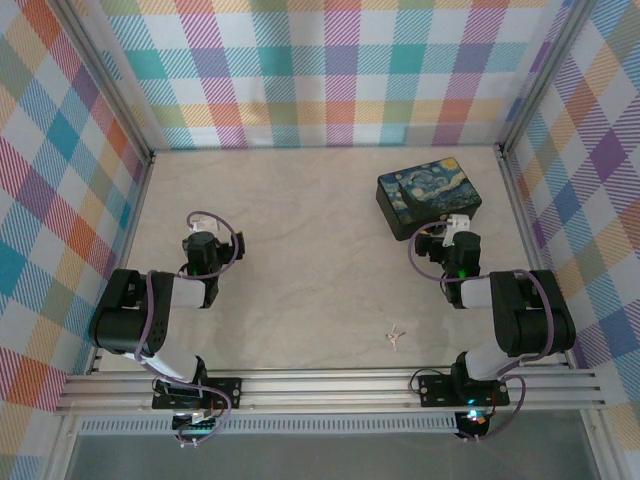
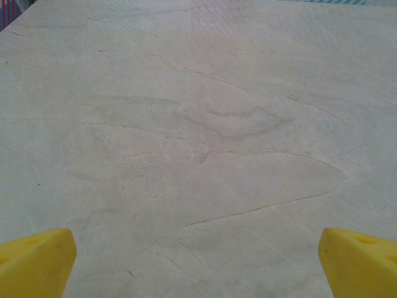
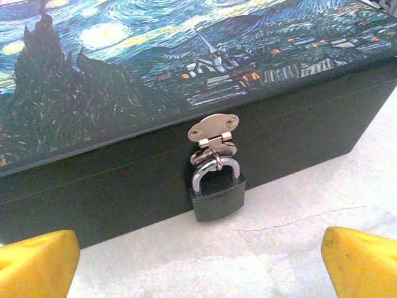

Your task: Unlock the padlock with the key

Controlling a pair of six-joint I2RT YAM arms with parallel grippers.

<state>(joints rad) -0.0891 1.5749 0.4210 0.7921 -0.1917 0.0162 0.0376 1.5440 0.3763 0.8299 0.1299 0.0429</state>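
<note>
Pale marbled tabletop [image 1: 300, 230] enclosed by pastel plaid walls [image 1: 330, 70].

key [image 1: 396, 336] tiny, prongs indistinct, padlock [image 3: 216, 189] keyhole hidden

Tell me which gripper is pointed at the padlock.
The right gripper: open, it faces the padlock hanging from the black box by its hasp. The left gripper, also open, faces plain tabletop.

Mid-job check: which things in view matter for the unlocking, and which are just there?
For the job:
- key, loose on the tabletop
- padlock, hanging from the hasp
- starry-night box it secures

Just there:
- plaid walls
</note>
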